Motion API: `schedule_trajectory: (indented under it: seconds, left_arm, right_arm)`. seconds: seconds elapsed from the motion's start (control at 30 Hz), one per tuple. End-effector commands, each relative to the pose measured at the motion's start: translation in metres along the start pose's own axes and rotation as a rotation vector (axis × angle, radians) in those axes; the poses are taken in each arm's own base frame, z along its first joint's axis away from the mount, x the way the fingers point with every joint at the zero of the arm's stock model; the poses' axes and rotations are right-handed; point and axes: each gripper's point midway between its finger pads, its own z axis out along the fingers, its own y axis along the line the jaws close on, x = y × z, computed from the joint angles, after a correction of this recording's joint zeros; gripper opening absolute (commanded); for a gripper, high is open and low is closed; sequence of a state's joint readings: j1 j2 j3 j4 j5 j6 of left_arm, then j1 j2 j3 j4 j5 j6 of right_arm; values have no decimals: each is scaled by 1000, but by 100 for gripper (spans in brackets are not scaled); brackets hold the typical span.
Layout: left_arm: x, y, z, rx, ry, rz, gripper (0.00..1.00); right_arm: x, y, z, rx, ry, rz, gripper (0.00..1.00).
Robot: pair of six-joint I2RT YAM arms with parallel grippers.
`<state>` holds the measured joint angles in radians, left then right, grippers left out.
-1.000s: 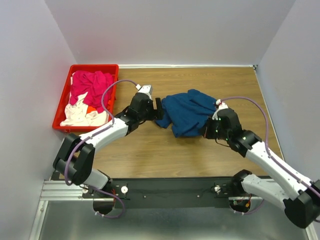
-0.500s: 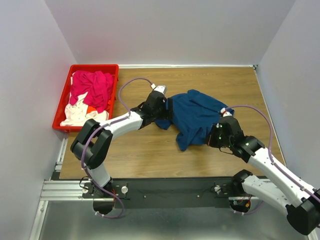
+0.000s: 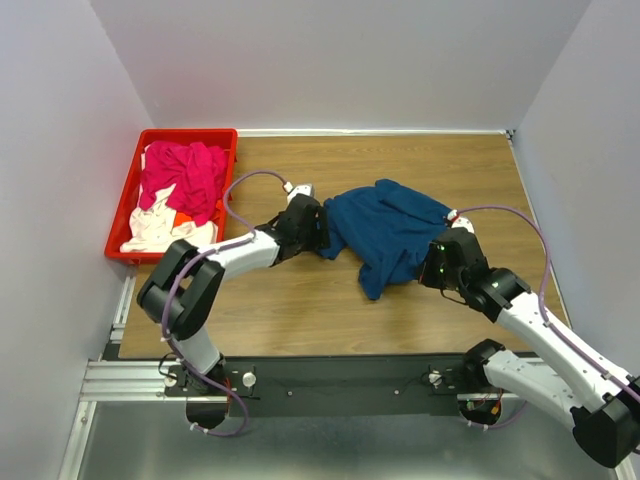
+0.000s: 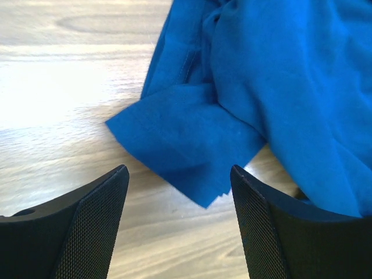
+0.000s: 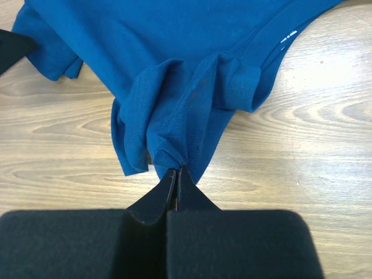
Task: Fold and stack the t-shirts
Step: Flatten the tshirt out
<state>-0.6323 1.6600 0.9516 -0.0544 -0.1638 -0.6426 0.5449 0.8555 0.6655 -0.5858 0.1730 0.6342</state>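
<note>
A crumpled navy blue t-shirt (image 3: 385, 228) lies on the wooden table (image 3: 300, 310) between the arms. My right gripper (image 5: 177, 170) is shut on a bunched fold of its near right edge (image 5: 174, 125). My left gripper (image 4: 179, 174) stands open just short of the shirt's left corner (image 4: 186, 145), which points into the gap between the fingers without touching them. In the top view the left gripper (image 3: 318, 235) sits low at the shirt's left side, the right gripper (image 3: 432, 268) at its near right. More t-shirts, magenta-pink (image 3: 185, 175), white (image 3: 160, 230) and orange, lie heaped in the crate.
A red plastic crate (image 3: 125, 205) stands at the table's far left, against the left wall. Grey walls close the table at the back and on both sides. Bare wood lies in front of the blue shirt.
The left gripper has swung in toward the shirt's left corner, then drawn back a little, its jaws narrowing slightly. The right gripper has pulled the shirt's near edge right and toward me.
</note>
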Motion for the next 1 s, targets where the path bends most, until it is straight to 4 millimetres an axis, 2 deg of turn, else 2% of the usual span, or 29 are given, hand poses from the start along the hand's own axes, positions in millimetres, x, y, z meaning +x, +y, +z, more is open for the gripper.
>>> schedule_trajectory:
  seconds: [0.0, 0.13, 0.27, 0.3, 0.37, 0.4, 0.43, 0.47, 0.5, 0.53, 0.57, 0.6, 0.63, 0.67, 0.7, 0.73, 0.77, 0.83, 0.87, 0.9, 0.93, 0.97]
  left_arm:
    - [1, -4, 18, 21, 22, -30, 78]
    - [-1, -5, 29, 30, 32, -25, 75]
    - [-9, -4, 36, 17, 19, -18, 60]
    - [-17, -1, 37, 4, 0, -20, 47]
    - [-31, 8, 38, -21, -20, -25, 29]
    - [-55, 18, 38, -46, -61, -31, 15]
    - [-65, 29, 36, -76, -71, -31, 3]
    - [-99, 28, 30, -77, -133, -45, 0]
    - [-123, 52, 24, -131, -165, -50, 0]
    - [-144, 57, 19, -142, -202, -51, 0]
    - [-166, 61, 13, -154, -241, -45, 0]
    - [-214, 54, -5, -145, -336, -45, 0]
    - [-235, 66, -14, -198, -356, -5, 0]
    - [-253, 68, -17, -220, -379, 13, 0]
    - [-300, 58, -47, -235, -471, 21, 0]
    - [-321, 60, -60, -259, -510, 60, 0]
    - [-361, 53, -89, -266, -609, 55, 0]
    - [-390, 51, -116, -270, -681, 62, 0]
    - [-403, 50, -132, -266, -721, 63, 0]
    - [-423, 53, -161, -258, -796, 44, 0]
    - [-431, 53, -175, -249, -833, 37, 0]
    - [-439, 52, -208, -233, -895, 28, 0]
  right_arm:
    - [-12, -2, -4, 26, -49, -10, 1]
    - [-12, -5, -3, 33, -60, -3, 1]
    - [-13, -10, 1, 65, -74, 2, 1]
    - [-18, -13, 1, 83, -93, 3, 1]
    - [-29, -19, 2, 132, -138, 2, 1]
    - [-34, -21, 2, 153, -157, -1, 1]
    - [-49, -18, -2, 160, -195, -10, 1]
    - [-62, -22, -1, 205, -238, -18, 1]
    - [-85, -16, -9, 214, -295, -33, 1]
    - [-100, -16, -12, 241, -332, -38, 1]
    - [-123, -17, -17, 278, -398, -29, 1]
    - [-140, -24, -13, 325, -417, -20, 1]
    - [-174, -18, -23, 318, -476, -13, 1]
    - [-199, -17, -25, 304, -523, 18, 1]
    - [-220, -33, -15, 313, -515, 54, 1]
    - [-245, -34, -20, 296, -555, 77, 1]
    - [-292, -36, -41, 275, -665, 114, 1]
    - [-340, -35, -55, 260, -748, 104, 1]
    - [-356, -37, -44, 254, -743, 101, 1]
    - [-393, -22, -77, 181, -828, 92, 1]
    - [-404, -18, -84, 162, -849, 78, 1]
    - [-414, -10, -97, 138, -887, 63, 1]
